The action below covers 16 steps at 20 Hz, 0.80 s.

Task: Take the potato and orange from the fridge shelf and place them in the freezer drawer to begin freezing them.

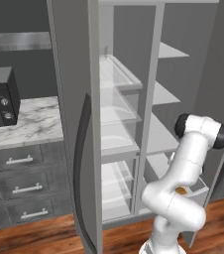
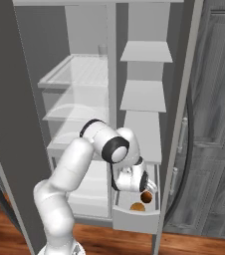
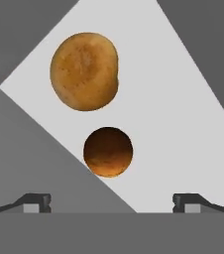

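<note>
Rising from the lower right of the left base view, the arm [image 1: 183, 193] hides most of the freezer drawer [image 1: 199, 191]; in the right base view the potato [image 2: 137, 206] and orange [image 2: 147, 197] lie inside that drawer; in the hand view the gripper [image 3: 112, 201] hangs above them, fingertips [image 3: 34, 201] apart, holding nothing.

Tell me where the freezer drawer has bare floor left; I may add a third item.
In the hand view, the drawer floor lies bare on the side away from the potato and orange. Those two crowd the opposite wall, the orange right against it.
</note>
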### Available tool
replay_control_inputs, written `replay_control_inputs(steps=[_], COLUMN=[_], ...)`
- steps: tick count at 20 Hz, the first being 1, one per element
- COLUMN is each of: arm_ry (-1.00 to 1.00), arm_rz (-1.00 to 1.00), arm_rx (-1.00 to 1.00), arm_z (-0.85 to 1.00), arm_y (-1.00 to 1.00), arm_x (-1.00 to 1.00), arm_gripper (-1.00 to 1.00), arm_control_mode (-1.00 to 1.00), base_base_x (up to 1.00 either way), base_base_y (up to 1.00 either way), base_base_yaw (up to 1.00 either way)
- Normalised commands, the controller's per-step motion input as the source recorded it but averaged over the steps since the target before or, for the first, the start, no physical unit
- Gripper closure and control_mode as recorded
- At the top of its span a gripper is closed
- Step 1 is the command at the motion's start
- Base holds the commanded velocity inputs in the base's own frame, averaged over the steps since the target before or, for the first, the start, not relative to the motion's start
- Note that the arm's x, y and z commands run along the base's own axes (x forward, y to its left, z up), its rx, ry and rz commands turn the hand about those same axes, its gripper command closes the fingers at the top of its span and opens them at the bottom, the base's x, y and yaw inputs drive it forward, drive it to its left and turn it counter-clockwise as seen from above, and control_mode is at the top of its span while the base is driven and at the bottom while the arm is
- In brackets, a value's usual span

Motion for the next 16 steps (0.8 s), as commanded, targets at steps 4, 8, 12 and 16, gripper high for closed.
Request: replay_control_inputs(steps=[4, 8, 12, 16], arm_ry=[-0.09, -0.15, -0.17, -0.13], arm_rz=[0.00, 0.00, 0.00, 0.00], arm_rx=[0.00, 0.00, 0.00, 0.00], arm_z=[0.78, 0.99, 1.00, 1.00], arm_y=[0.14, 0.19, 0.18, 0.22], arm_x=[-0.43, -0.53, -0.50, -0.32], arm_gripper=[-1.00, -1.00, -1.00, -1.00], arm_control_mode=[-1.00, -1.00, -1.00, -1.00], base_base_x=[0.00, 0.00, 0.00, 0.00], base_base_y=[0.00, 0.00, 0.00, 0.00], base_base_yaw=[0.00, 0.00, 0.00, 0.00])
